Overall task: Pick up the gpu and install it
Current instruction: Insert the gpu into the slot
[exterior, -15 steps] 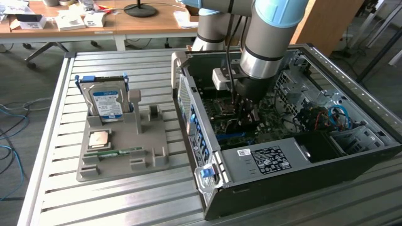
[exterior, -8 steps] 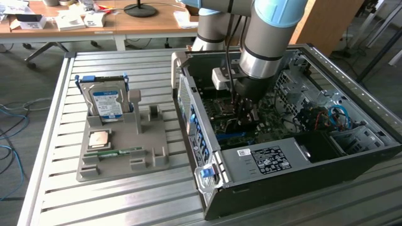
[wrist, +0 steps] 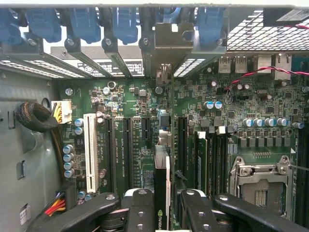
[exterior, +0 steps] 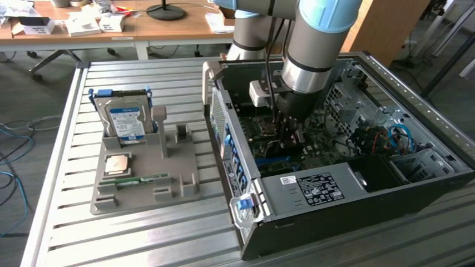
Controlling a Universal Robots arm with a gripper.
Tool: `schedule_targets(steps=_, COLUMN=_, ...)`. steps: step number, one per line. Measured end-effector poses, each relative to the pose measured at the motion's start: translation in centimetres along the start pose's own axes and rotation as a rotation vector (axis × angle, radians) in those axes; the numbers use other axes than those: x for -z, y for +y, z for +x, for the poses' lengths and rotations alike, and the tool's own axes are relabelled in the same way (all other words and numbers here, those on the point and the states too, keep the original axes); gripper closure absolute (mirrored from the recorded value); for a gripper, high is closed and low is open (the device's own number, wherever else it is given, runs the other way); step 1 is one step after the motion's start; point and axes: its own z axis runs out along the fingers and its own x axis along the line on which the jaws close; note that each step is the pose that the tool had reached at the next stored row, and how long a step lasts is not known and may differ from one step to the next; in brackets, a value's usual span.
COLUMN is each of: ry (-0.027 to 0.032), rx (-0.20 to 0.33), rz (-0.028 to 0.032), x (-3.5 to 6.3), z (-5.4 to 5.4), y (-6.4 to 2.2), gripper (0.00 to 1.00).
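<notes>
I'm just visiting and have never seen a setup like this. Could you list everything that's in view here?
Computer case: one, black, open, on the slatted metal table.
Motherboard: one, green, inside the case.
GPU: one, dark edge, upright between the gripper's fingers, over the motherboard slots.
Parts holder: one, grey, on the table at the exterior view's left.
Hard drive: one, silver with blue label, standing in the holder.
Memory stick: one, green, lying in the holder.
Desk: one, wooden, behind.
Robot arm: one, grey and light blue, reaching into the case.
Gripper: one, black, closed on the GPU.

The exterior view is looking down from high up at the tabletop (exterior: 133, 233) and open computer case (exterior: 334, 183); the wrist view is facing its motherboard (wrist: 135, 96) closely.
</notes>
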Motion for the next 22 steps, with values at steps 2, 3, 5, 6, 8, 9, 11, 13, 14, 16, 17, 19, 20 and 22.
schedule_targets(steps=2, ry=0.0000, rx=0.000, rz=0.0000, x=0.00, z=0.00, y=0.00, gripper=0.74)
schedule_targets(steps=3, ry=0.0000, rx=0.000, rz=0.0000, x=0.00, z=0.00, y=0.00, gripper=0.74)
schedule_targets(steps=5, ry=0.0000, rx=0.000, rz=0.0000, x=0.00, z=0.00, y=0.00, gripper=0.74)
schedule_targets(steps=6, ry=0.0000, rx=0.000, rz=0.0000, x=-0.01, z=0.00, y=0.00, gripper=0.74)
schedule_targets(steps=8, ry=-0.0004, rx=0.000, rz=0.0001, x=-0.10, z=0.00, y=0.00, gripper=0.74)
schedule_targets(steps=9, ry=-0.0001, rx=0.000, rz=0.0000, x=-0.10, z=0.00, y=0.00, gripper=0.74)
schedule_targets(steps=11, ry=-0.0001, rx=0.000, rz=0.0000, x=-0.10, z=0.00, y=0.00, gripper=0.74)
schedule_targets(steps=13, ry=0.0000, rx=0.000, rz=0.0000, x=-0.10, z=0.00, y=0.00, gripper=0.74)
schedule_targets(steps=14, ry=0.0001, rx=0.000, rz=-0.0001, x=-0.13, z=0.00, y=0.00, gripper=0.74)
schedule_targets(steps=16, ry=0.0003, rx=0.000, rz=-0.0002, x=-0.16, z=0.01, y=0.01, gripper=0.74)
schedule_targets(steps=17, ry=0.0003, rx=0.000, rz=-0.0002, x=-0.16, z=0.01, y=0.01, gripper=0.74)
schedule_targets(steps=19, ry=0.0001, rx=0.000, rz=-0.0001, x=-0.17, z=0.00, y=0.01, gripper=0.74)
schedule_targets(steps=20, ry=-0.0007, rx=0.000, rz=0.0002, x=-0.22, z=0.00, y=0.00, gripper=0.74)
schedule_targets(steps=22, ry=-0.0006, rx=0.000, rz=0.0002, x=-0.26, z=0.00, y=0.00, gripper=0.74)
